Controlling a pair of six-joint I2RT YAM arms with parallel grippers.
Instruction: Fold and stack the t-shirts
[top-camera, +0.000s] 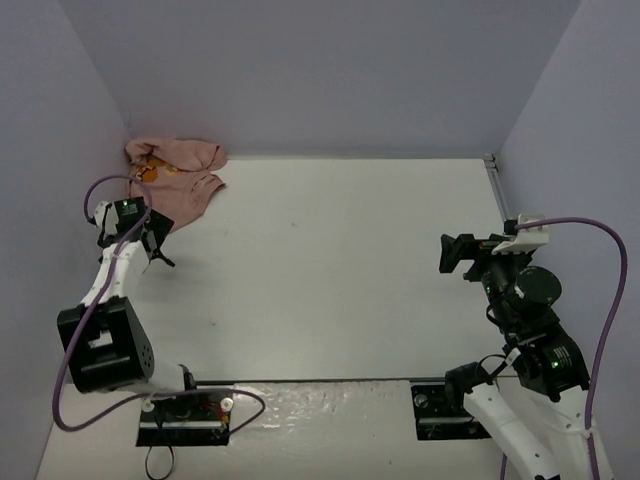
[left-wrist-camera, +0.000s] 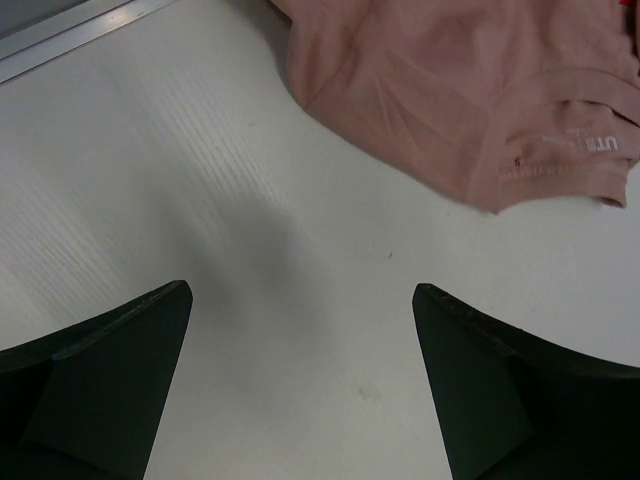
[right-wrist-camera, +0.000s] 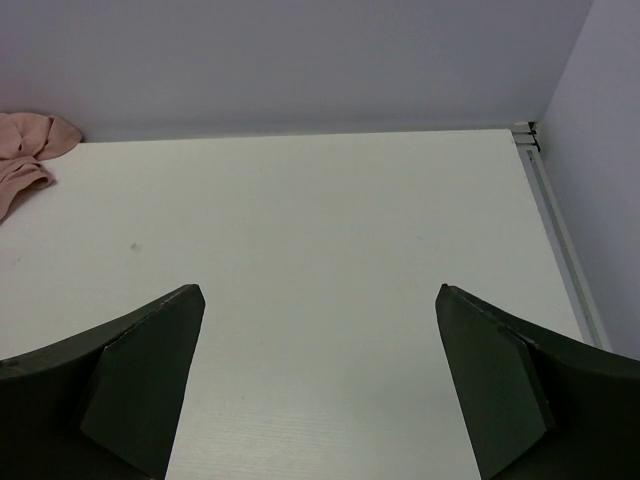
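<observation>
found the t-shirt (top-camera: 175, 178) bunched in the far-left corner, no clear long axis, just ahead and slightly right of the left gripper (top-camera: 158, 252), spread wide and empty. placed the right gripper (top-camera: 450, 254), equally agape and holding nothing, well apart across the table (top-camera: 340, 260). showed the orange graphic only from above; caught the neckline, with white lettering inside the collar, only from the left wrist.

A white tabletop (top-camera: 350, 270) with a faint grain is enclosed by plain pale lavender walls (top-camera: 320, 70) at the back and on both sides. A thin metal rail (top-camera: 497, 190) runs along its right edge to the far right corner. A small dark speck (right-wrist-camera: 135, 246) marks the surface left of centre.
</observation>
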